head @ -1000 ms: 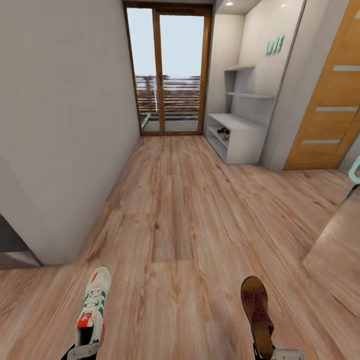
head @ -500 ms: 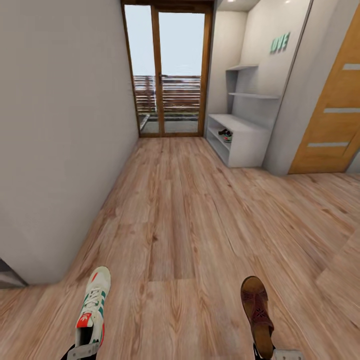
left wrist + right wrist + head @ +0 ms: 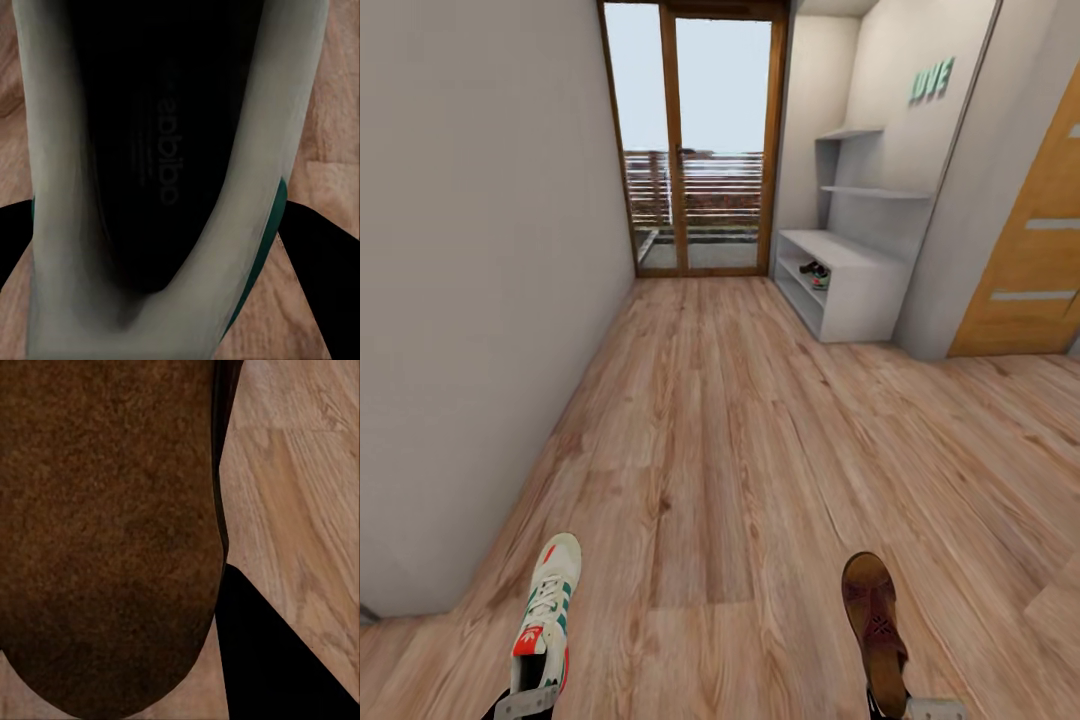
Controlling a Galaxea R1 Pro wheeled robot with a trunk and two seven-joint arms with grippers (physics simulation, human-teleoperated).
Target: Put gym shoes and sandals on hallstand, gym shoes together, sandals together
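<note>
The left gripper point(image 3: 526, 702) is closed on the heel of a sneaker point(image 3: 547, 618), and the right gripper point(image 3: 920, 708) is closed on the heel of a sandal point(image 3: 875, 625); both shoes point forward, lifted above the floor point(image 3: 710, 430). In the left wrist view the dark inside of the sneaker point(image 3: 150, 172) sits between the fingers, and in the right wrist view the brown sole of the sandal point(image 3: 105, 532) covers most of the picture. The rack point(image 3: 850, 285) stands far ahead on the right side, near the glass door point(image 3: 695, 140), well apart from the robot. On its lower tier lie some shoes point(image 3: 815, 272), too small to count surely. Probably the robot is driving to the rack. The risk is that a shoe, held only at the heel, swings or slips out during the drive, or that its toe strikes the rack edge on arrival. Counted: one sneaker and one sandal in the grippers, two grippers, one rack
</note>
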